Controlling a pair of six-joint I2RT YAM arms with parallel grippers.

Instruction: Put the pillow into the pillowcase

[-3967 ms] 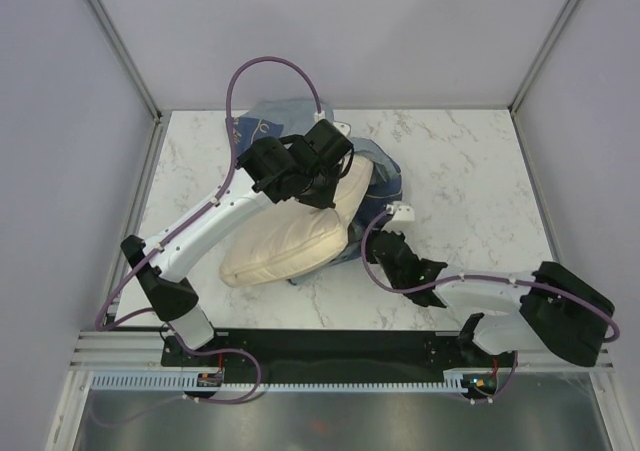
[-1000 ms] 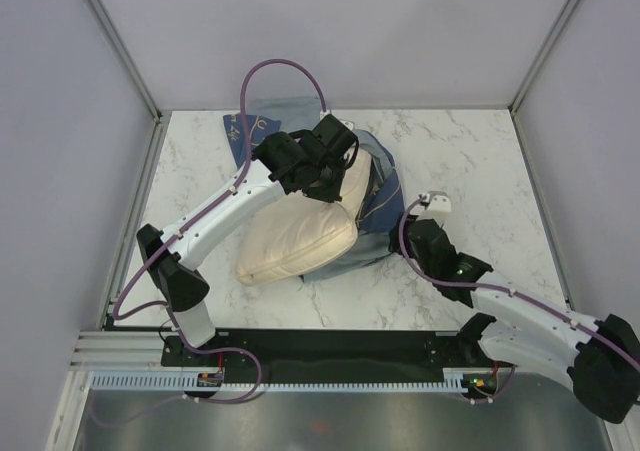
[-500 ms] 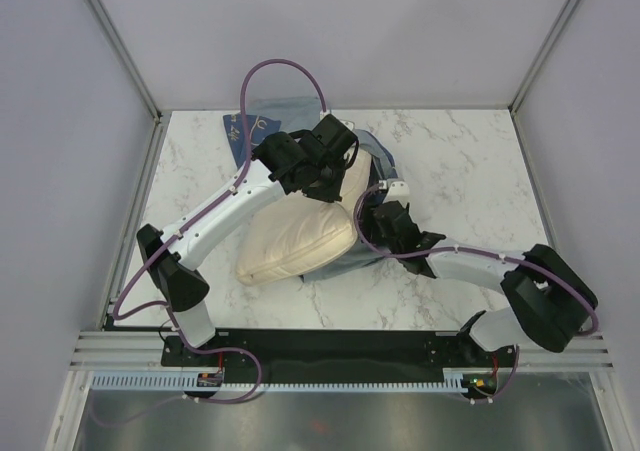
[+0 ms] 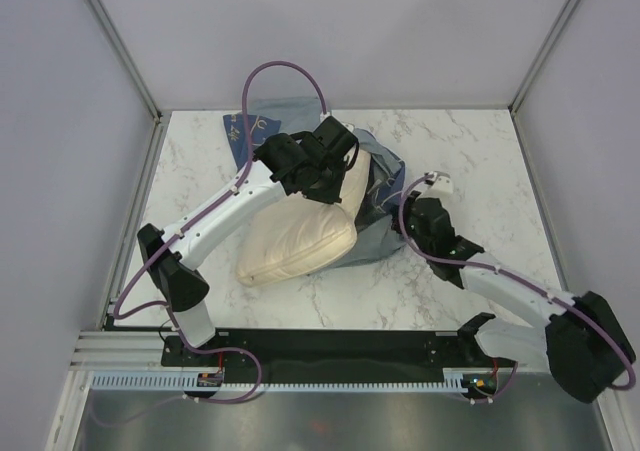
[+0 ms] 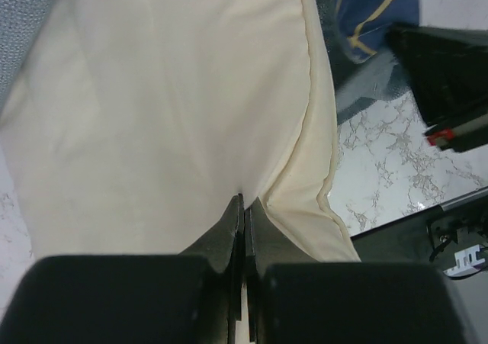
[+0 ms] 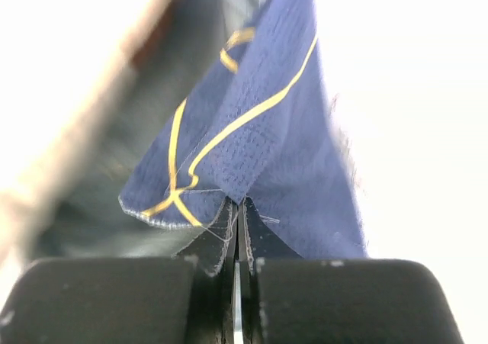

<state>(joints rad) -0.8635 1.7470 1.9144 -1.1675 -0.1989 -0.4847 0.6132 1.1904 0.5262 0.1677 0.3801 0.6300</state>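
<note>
The cream pillow (image 4: 300,241) lies slanted in the middle of the table, its far end inside the blue pillowcase (image 4: 378,189). My left gripper (image 4: 335,186) is shut on a pinch of the pillow's fabric (image 5: 191,115) near the pillowcase mouth. My right gripper (image 4: 405,221) is shut on the pillowcase's right edge; in the right wrist view the dark blue cloth with yellow lines (image 6: 252,138) rises from between the closed fingers. The pillowcase's far part (image 4: 262,121) lies bunched behind the left arm.
The marble tabletop (image 4: 470,161) shows bare to the right and at far left. Grey walls close in the back and both sides. The black base rail (image 4: 330,346) runs along the near edge. The right arm's black link (image 5: 450,62) shows in the left wrist view.
My right gripper has swung back to the right, pulling the pillowcase edge outward from the pillow. The left gripper and pillow have barely moved over the last second.
</note>
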